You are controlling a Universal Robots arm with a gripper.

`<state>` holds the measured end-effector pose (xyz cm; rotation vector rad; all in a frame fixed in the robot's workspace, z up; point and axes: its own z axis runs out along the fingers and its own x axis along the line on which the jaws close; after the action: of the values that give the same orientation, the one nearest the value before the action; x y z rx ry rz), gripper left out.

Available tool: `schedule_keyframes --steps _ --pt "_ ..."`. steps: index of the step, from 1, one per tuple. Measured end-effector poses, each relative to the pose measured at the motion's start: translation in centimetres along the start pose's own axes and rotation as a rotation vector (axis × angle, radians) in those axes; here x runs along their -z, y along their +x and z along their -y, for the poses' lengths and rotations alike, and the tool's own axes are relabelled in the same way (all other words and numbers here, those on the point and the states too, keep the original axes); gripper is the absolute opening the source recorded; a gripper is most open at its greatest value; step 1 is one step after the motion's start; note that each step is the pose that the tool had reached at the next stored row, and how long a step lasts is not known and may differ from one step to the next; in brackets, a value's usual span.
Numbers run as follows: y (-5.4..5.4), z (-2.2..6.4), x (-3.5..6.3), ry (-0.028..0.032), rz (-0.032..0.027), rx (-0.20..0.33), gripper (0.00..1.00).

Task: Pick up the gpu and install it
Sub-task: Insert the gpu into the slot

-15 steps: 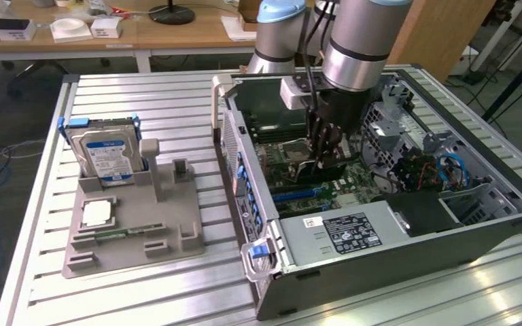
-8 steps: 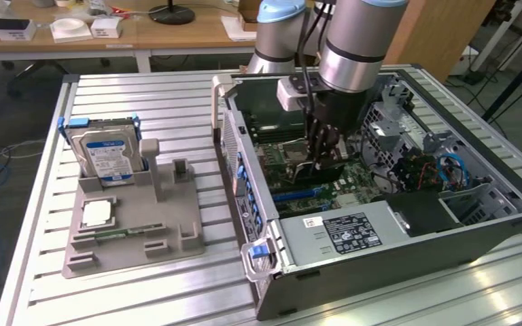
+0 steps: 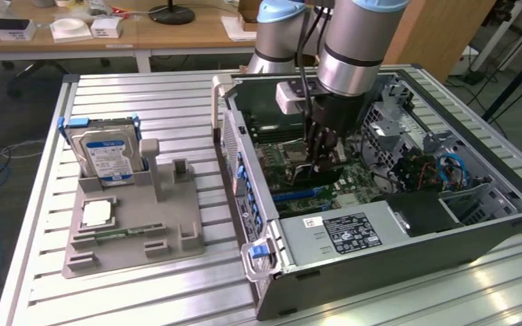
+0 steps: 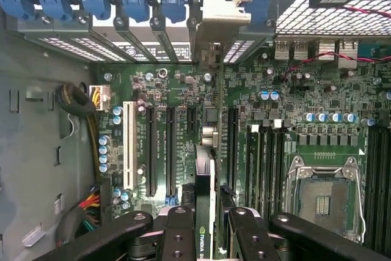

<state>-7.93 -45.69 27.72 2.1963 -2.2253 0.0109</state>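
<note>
In the exterior view, I am holding the arm deep inside the open case (image 3: 478, 231). The gripper (image 3: 321, 157) is pinching the gpu (image 3: 308, 175) from above, and the card is standing on its edge just over the motherboard (image 3: 356, 182). On the ribbed metal table (image 3: 152, 102), well apart from the case, the hard drive (image 3: 107, 153) is standing upright in a matt grey holder (image 3: 134, 234).

In the wrist view, I am looking straight down along the card. The gripper (image 4: 211, 221) is closed on the gpu (image 4: 206, 236), with its black fingers (image 4: 177, 236) pressing on both flat faces. The card is thin, black and stiff. Its silver bracket (image 4: 219, 25) is reaching the rear wall, between the blue plastic latches (image 4: 91, 1). The long black slots (image 4: 170, 145) are running parallel to the card, beside a white one (image 4: 128, 145). I cannot tell whether the lower edge is already sitting in a slot.

To do this step well, I think the card needs to be kept upright and exactly parallel to the slot, and the bracket should be entering its opening at the same time. The push should be straight and gentle, because the board is rigid and full of small capacitors. The metal socket (image 4: 324, 197) is lying close beside the gripper, so it must not be knocked.
</note>
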Motion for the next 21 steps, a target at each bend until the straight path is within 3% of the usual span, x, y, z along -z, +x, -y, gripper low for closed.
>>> schedule_keyframes --steps 21 --pt "-0.02 -0.25 -0.95 0.0023 0.0008 0.002 0.26"
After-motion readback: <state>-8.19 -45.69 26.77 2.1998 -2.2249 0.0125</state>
